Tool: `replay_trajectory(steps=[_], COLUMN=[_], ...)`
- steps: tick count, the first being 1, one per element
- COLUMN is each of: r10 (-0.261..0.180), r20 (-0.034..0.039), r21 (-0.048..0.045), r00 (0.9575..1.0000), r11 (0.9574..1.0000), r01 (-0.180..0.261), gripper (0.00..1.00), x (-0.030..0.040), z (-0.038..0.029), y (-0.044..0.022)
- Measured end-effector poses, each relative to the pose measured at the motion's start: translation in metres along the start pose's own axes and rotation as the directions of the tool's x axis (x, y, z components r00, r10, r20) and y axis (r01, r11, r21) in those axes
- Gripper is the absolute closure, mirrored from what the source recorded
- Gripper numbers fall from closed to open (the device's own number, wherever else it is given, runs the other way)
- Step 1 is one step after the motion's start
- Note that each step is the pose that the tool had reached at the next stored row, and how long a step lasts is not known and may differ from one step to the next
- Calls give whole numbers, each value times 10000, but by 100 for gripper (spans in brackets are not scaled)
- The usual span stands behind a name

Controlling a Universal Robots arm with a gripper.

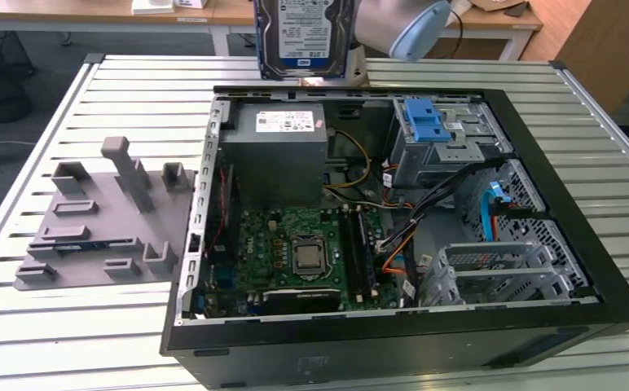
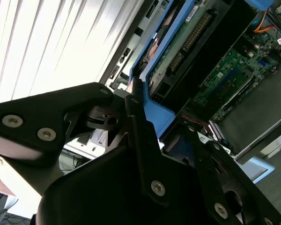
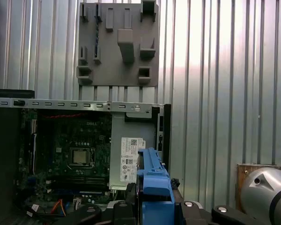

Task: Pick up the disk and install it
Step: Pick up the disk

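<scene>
Slatted metal table [image 1: 97, 326]: an open computer case [image 1: 402, 358] is borne, and a grey fixture plate [image 1: 86, 236] is laid beside it on the exterior view's left. Within the case: motherboard [image 1: 304, 252], then power supply [image 1: 276, 155]. Above the case's far edge: the disk [image 1: 304, 37], held upright clear of the case, its blue carrier clamped by the gripper [image 2: 166, 124].

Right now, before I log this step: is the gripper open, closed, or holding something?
Gripper: closed on the disk, gripping its blue carrier; the disk is in the air, outside the computer case.
</scene>
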State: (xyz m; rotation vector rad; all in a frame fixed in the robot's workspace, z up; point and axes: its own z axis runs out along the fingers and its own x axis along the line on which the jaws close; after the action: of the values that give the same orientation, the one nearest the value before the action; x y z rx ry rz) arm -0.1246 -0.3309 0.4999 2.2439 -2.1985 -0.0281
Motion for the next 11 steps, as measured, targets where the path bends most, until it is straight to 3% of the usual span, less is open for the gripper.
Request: replay_trajectory(steps=[2,11], r10=[1,5], r20=[1,0], r21=[0,0], r00=[10000,10000], r11=[10000,10000], r01=[-1,-5], gripper=[64,64], x=[1,0], z=[0,1], y=[-20,7])
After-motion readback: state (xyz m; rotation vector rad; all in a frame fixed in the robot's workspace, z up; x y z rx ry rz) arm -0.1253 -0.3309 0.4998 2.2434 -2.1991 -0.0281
